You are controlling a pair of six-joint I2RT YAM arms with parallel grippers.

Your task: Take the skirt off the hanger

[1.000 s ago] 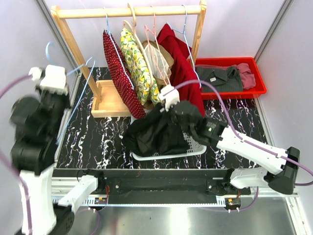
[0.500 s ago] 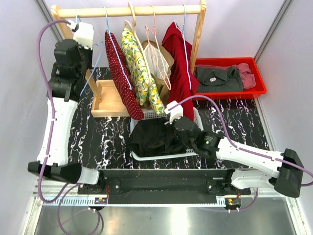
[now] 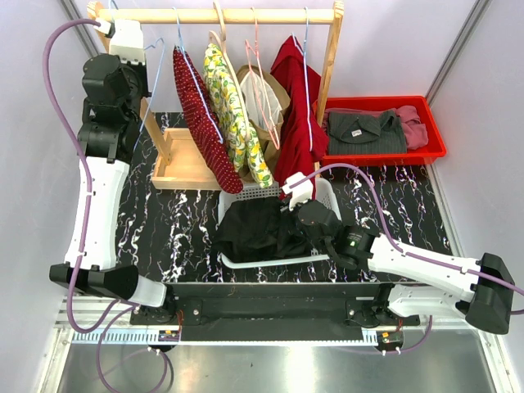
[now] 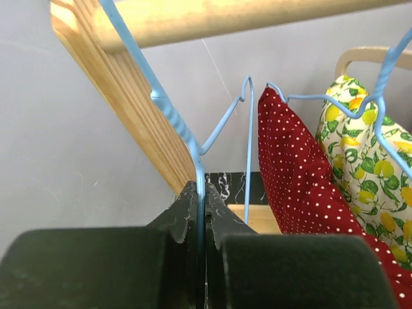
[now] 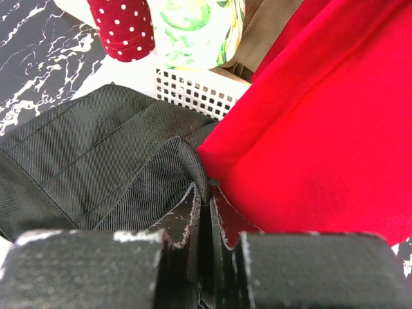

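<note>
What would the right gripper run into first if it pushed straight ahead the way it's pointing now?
The black skirt: the right gripper has a fold of it between its fingertips. Just beyond lies the red garment, though depth is unclear.

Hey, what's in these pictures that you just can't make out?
- Left wrist view: the blue hanger runs off the top edge, so whether its hook sits over the rail is unclear.
- Right wrist view: a fold of the black skirt reaches the right gripper, but whether it is clamped is unclear.
- Top view: the floor of the basket is hidden under the skirt.
</note>
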